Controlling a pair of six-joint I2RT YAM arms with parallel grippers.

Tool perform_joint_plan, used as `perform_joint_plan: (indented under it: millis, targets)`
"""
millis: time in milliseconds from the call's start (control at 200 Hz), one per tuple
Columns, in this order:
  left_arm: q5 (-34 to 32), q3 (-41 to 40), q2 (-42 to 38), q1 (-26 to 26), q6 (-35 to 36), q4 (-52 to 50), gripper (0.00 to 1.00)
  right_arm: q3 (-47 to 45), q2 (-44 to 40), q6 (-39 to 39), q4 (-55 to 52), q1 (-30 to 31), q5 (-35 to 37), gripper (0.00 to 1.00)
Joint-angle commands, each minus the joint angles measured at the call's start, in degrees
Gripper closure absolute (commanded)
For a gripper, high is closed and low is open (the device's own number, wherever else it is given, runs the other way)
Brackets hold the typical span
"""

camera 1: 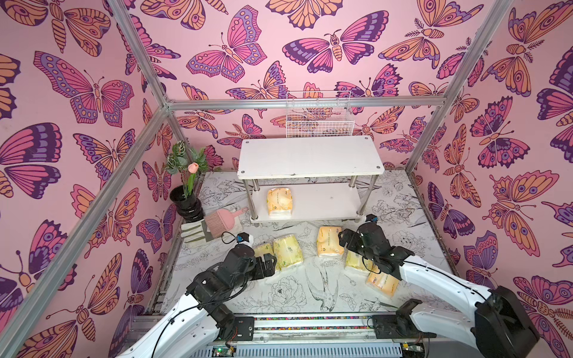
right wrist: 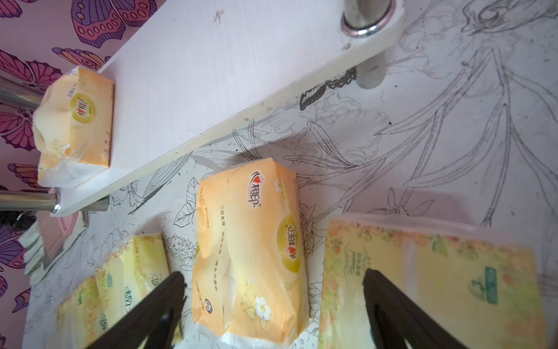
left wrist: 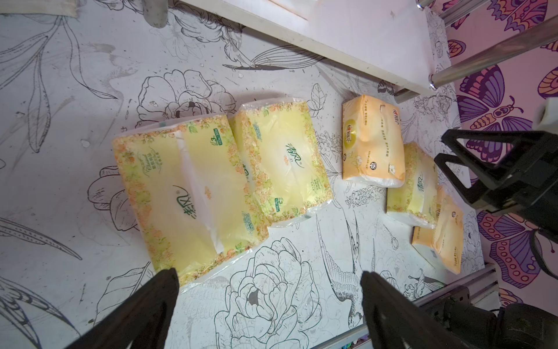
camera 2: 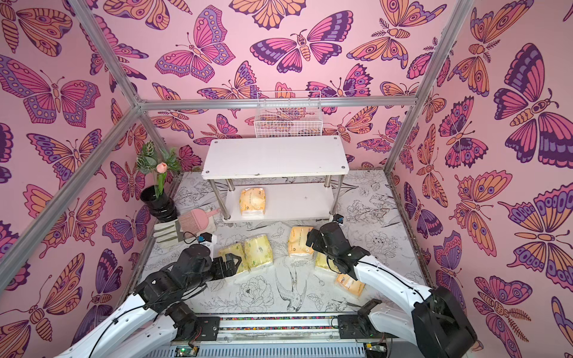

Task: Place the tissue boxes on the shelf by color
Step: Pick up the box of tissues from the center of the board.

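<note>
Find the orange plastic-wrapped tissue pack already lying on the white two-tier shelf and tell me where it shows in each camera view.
In a top view: the orange plastic-wrapped tissue pack lies mid-picture, at the left end of the shelf's lower board.
In a top view: same spot, slightly left of centre.
Left wrist: only a sliver of it, at the top edge.
Right wrist: on one end of the lower board.
Shared landmark: that white lower board, seen in all four.

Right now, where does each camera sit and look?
Top views: overhead, behind the arms, looking down at the shelf; both arms show.
Left wrist: on that arm, facing two yellow-green tissue packs; open jaws show.
Right wrist: on that arm, facing the orange tissue pack; open jaws show.
Both wrists share that orange pack.
</note>
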Motion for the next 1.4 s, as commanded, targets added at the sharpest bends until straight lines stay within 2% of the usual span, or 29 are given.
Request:
perform_joint_plan:
  millis: [0, 365, 741, 931, 1176, 1392]
  targets:
    - [1.87, 0.14, 1.09, -0.42, 0.45, 1.0, 0.0, 3.45, 3.57, -7.56, 2.86, -1.31, -2.2, 0.05]
    - [2.0, 0.73, 3.05, -1.24, 0.23, 1.62, 0.0, 9.6, 14.95, -11.74, 5.55, -3.1, -8.47, 0.06]
    - [2.34, 0.78, 5.43, -1.82, 0.28, 3.82, 0.0, 13.63, 24.33, -11.06, 9.94, -3.1, -15.34, 0.09]
    - [2.44, 0.85, 6.13, -2.16, 0.54, 4.64, 0.0, 14.95, 26.36, -10.36, 11.26, -2.04, -18.1, 0.1]
    - [2.61, 0.69, 6.58, -2.4, 0.76, 5.59, 0.0, 17.11, 28.56, -9.12, 12.24, 2.16, -19.04, 0.11]
    - [3.64, 1.44, 8.55, -2.7, 1.8, 7.95, 0.0, 13.76, 23.82, -4.65, 15.26, 6.59, -18.51, 0.12]
